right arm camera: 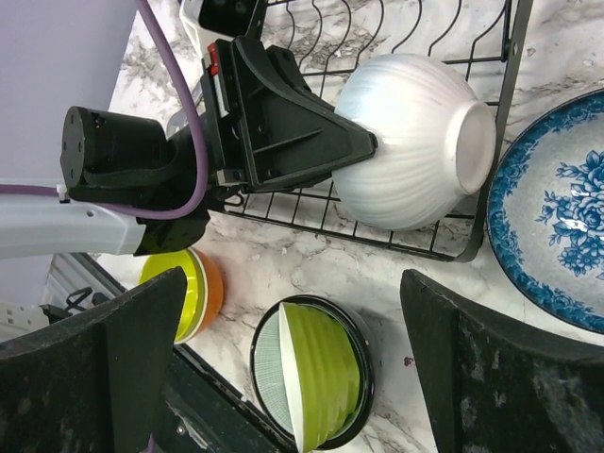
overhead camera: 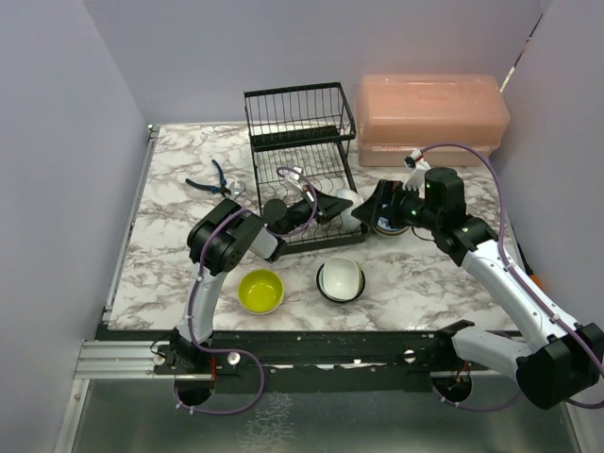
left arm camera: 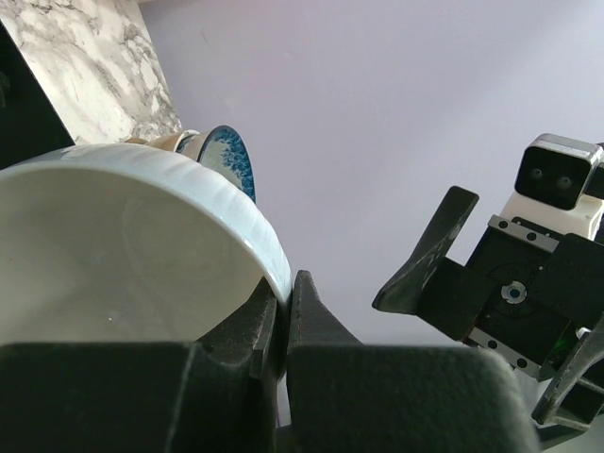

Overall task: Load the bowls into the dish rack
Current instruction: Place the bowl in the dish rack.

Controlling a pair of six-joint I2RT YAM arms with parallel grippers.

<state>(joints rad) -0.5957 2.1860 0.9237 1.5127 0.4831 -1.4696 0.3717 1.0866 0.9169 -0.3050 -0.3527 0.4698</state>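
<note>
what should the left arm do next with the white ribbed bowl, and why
Probably ease the white ribbed bowl down onto the lower tier of the black wire dish rack. The left gripper is shut on its rim, and the bowl lies on its side over the tier's wires, apparently not yet seated.

I count six bowls: white bowl [right arm camera: 406, 142], blue bowl [right arm camera: 557, 217], lime bowl [right arm camera: 326, 373], yellow bowl [right arm camera: 192, 297], dark bowl [right arm camera: 268, 363], beige bowl [left arm camera: 162, 142]. One rack [overhead camera: 300, 123], one pink box [overhead camera: 429, 109], one pair of pliers [overhead camera: 215, 179]. Two pincers of mine: left pincer [left arm camera: 286, 311], right pincer [right arm camera: 293, 278].
</note>
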